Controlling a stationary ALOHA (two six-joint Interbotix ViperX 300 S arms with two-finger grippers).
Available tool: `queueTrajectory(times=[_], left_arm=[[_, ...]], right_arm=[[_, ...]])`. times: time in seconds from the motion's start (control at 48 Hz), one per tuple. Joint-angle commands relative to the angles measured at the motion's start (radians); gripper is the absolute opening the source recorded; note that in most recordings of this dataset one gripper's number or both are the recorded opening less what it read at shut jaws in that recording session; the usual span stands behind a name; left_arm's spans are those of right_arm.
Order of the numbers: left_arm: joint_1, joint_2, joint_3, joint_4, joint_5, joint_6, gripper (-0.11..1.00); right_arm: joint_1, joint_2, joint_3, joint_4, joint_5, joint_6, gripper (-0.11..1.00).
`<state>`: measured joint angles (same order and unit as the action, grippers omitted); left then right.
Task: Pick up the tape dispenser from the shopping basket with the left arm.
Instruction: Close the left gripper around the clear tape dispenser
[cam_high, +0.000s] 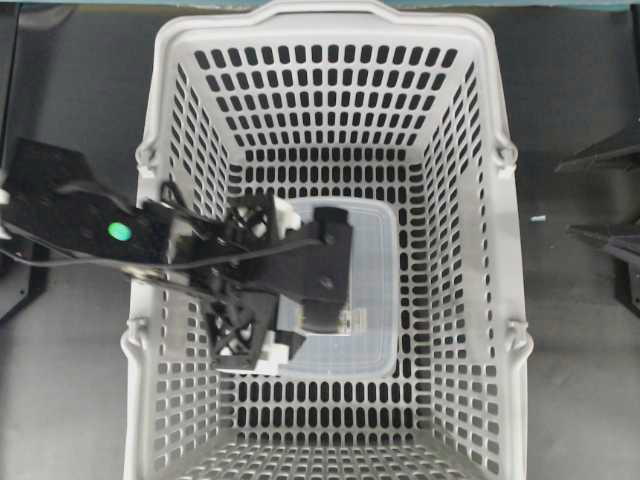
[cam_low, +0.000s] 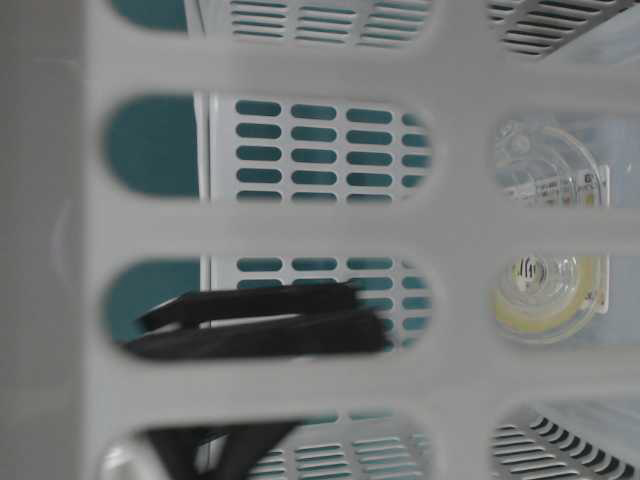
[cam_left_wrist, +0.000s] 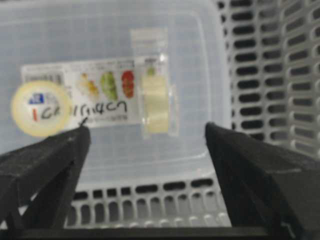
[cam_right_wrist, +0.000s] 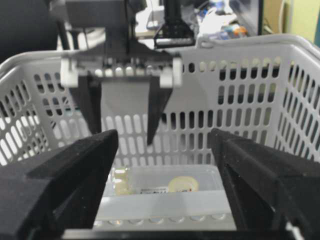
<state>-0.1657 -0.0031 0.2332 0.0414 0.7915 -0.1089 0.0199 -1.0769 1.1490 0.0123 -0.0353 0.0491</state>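
The left gripper (cam_left_wrist: 145, 145) hung spread wide, holding nothing. Beyond, at twelve o'clock, the tape dispenser (cam_left_wrist: 120, 60) sat on a flat lidded container in the shopping basket (cam_left_wrist: 280, 65) (clear plastic, probably light, stiff, slippery); pinching its long edges seemed best.

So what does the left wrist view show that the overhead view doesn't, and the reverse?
Only the left wrist view shows the flat clear plastic container's label side: round cream tape roll, small fruit pictures, handwriting. Only the overhead view shows the whole light-grey slotted shopping basket and the black left arm reaching over its wall. Both show the open left gripper above the dispenser, not touching it.
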Motion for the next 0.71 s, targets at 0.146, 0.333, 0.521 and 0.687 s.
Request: queueTrajectory(times=[0.146, 0.333, 0.521, 0.687], left_arm=[[0.002, 0.091, -0.015, 0.003, -0.005, -0.006, 0.88], [0.002, 0.126, -0.025, 0.003, -0.04, -0.011, 0.83], [-0.003, 0.114, -0.04, 0.005, -0.032, 0.008, 0.35], [-0.002, 0.051, -0.133, 0.003, 0.026, 0.009, 0.3]], right_arm=[[0.002, 0.006, -0.008, 0.003, -0.006, -0.002, 0.71], [0.002, 0.006, -0.005, 0.003, -0.006, -0.002, 0.71], [0.002, 0.005, -0.002, 0.003, -0.006, -0.002, 0.7], [0.002, 0.006, 0.002, 0.003, -0.006, -0.002, 0.7]])
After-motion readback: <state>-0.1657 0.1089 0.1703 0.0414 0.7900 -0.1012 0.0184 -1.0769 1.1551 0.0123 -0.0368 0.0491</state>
